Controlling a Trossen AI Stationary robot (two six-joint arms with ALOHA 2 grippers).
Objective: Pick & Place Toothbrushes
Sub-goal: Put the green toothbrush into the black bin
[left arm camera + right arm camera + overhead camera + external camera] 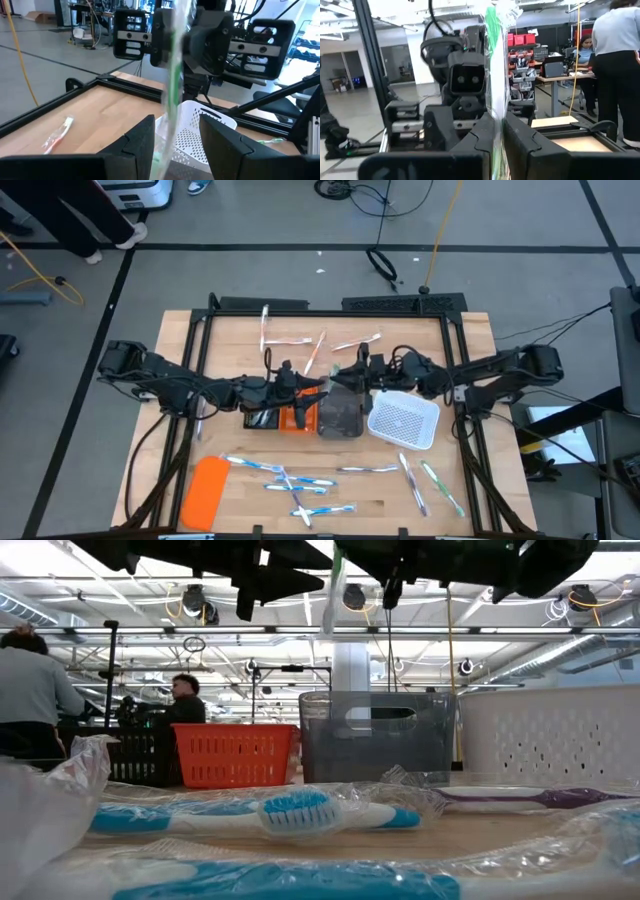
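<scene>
Both grippers meet above the grey tray [341,416], which sits mid-table between the orange tray [298,418] and the white tray [404,421].

The right gripper [499,131] has its fingers pressed together on a green-white toothbrush [494,75] in clear wrap. The brush stands nearly upright between the fingers and rises well above them. In the high view this gripper [361,367] sits at the far edge of the grey tray.

The left gripper [176,140] faces it from the orange-tray side. Its fingers stand apart, and the same wrapped brush [173,82] hangs down through the gap between them. Whether the fingers touch the wrap cannot be told. In the high view the left gripper [318,385] lies just over the far-left corner of the grey tray.

The low view shows the brush [330,600] hanging from the dark arms above the grey tray, clear of its rim.

Other toothbrushes lie loose on the table. A pink-white group [300,343] lies beyond the grey tray, toward the far edge. A blue-white group [285,477] lies on the near side of the trays, beside the flat orange slab [207,490]. More brushes [420,480] lie on the near side of the white tray.
</scene>
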